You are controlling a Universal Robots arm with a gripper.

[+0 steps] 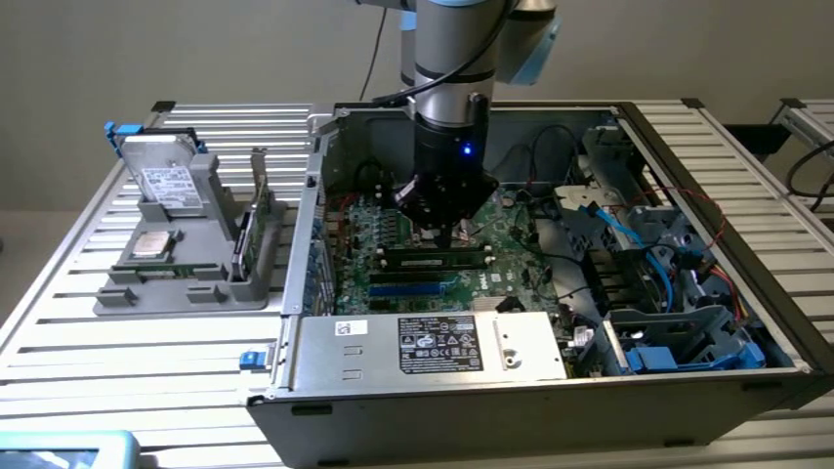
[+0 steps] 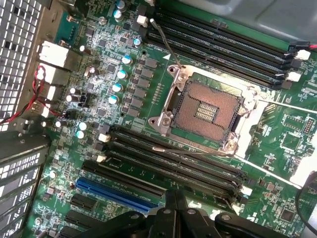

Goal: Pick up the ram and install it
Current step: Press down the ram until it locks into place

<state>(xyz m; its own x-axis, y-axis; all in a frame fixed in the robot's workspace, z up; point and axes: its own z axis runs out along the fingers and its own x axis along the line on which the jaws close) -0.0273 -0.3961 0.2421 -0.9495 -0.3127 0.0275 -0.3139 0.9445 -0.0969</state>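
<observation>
My gripper hangs inside the open computer case, low over the green motherboard and just above its long black memory slots. In the wrist view the gripper is shut with nothing visible between its fingers. The black slots beside the bare processor socket look empty. A slim green stick that looks like the ram lies in the grey holder outside the case, at the exterior view's left, far from the gripper.
The holder also carries a hard drive, a square silver processor chip and a larger card standing on edge. Case walls, the power supply, a blue slot and loose cables crowd the motherboard.
</observation>
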